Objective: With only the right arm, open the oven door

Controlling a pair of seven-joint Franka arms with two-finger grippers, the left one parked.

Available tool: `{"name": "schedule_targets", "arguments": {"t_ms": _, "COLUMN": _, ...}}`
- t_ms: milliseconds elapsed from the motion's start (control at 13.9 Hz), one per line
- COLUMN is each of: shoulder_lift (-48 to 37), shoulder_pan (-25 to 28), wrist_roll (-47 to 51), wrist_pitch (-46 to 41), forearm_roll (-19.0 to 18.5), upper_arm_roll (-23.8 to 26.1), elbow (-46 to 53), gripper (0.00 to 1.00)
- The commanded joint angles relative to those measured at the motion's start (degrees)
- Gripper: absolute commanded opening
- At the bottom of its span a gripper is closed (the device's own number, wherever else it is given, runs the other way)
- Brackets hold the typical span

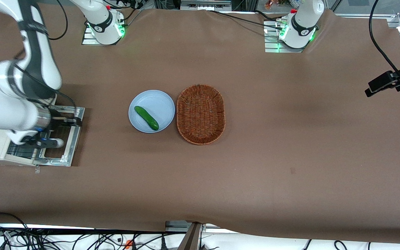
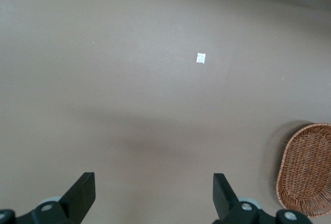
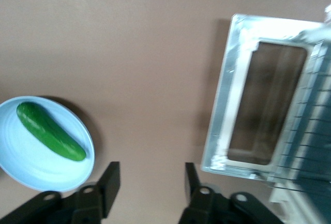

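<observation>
While your gripper hovers unclenched above the lowered oven door, any descent risks striking its glass.

The surface is covered in matt brown cloth with soft wrinkles. The oven door has a shiny silver metal frame around dark, reflective glass. The right arm is glossy white plastic with dark sleeves; its gripper, open above the surface, looks matt black. The basket is rough woven wicker. The pale blue plate looks smooth, the cucumber glossy.
</observation>
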Motion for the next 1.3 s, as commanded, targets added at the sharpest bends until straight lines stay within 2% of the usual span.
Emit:
{"name": "schedule_targets", "arguments": {"t_ms": 0, "shoulder_lift": -5.79, "shoulder_pan": -0.27, "wrist_roll": -5.93, "wrist_pitch": -4.49, "forearm_roll": 0.49, "upper_arm_roll": -3.05, "elbow": 0.49, "gripper": 1.0}}
{"name": "schedule_targets", "arguments": {"t_ms": 144, "shoulder_lift": -7.99, "shoulder_pan": -0.27, "wrist_roll": -4.53, "wrist_pitch": -8.63, "forearm_roll": 0.93, "upper_arm_roll": -3.32, "elbow": 4.27, "gripper": 1.0}}
{"name": "schedule_targets", "arguments": {"t_ms": 216, "shoulder_lift": -10.79, "shoulder_pan": -0.01, "wrist_roll": -4.01, "wrist_pitch": -9.42, "forearm_roll": -0.03, "upper_arm_roll": -3.14, "elbow": 4.2, "gripper": 1.0}}
{"name": "schedule_targets", "arguments": {"t_ms": 288, "shoulder_lift": -13.42, "shoulder_pan": -0.53, "wrist_roll": -3.65, "wrist_pitch": -12.21, "forearm_roll": -1.52, "upper_arm_roll": -2.88, "elbow": 1.93, "gripper": 1.0}}
{"name": "schedule_targets", "arguments": {"t_ms": 432, "shoulder_lift": -18.27, "shoulder_pan": -4.74, "wrist_roll": -3.56, "wrist_pitch": -13.21, "forearm_roll": -1.79, "upper_arm_roll": 0.0, "elbow": -2.91, "gripper": 1.0}}
{"name": "schedule_targets", "arguments": {"t_ms": 865, "shoulder_lift": -20.57, "shoulder_pan": -5.55, "wrist_roll": -3.56, "wrist_pitch": -10.15, "forearm_roll": -2.5, "upper_arm_roll": 0.72, "elbow": -5.38, "gripper": 1.0}}
{"name": "schedule_targets", "arguments": {"t_ms": 1225, "shoulder_lift": -18.37, "shoulder_pan": -5.11, "wrist_roll": -3.48, "wrist_pitch": -11.8, "forearm_roll": -3.02, "upper_arm_roll": 0.46, "elbow": -3.18, "gripper": 1.0}}
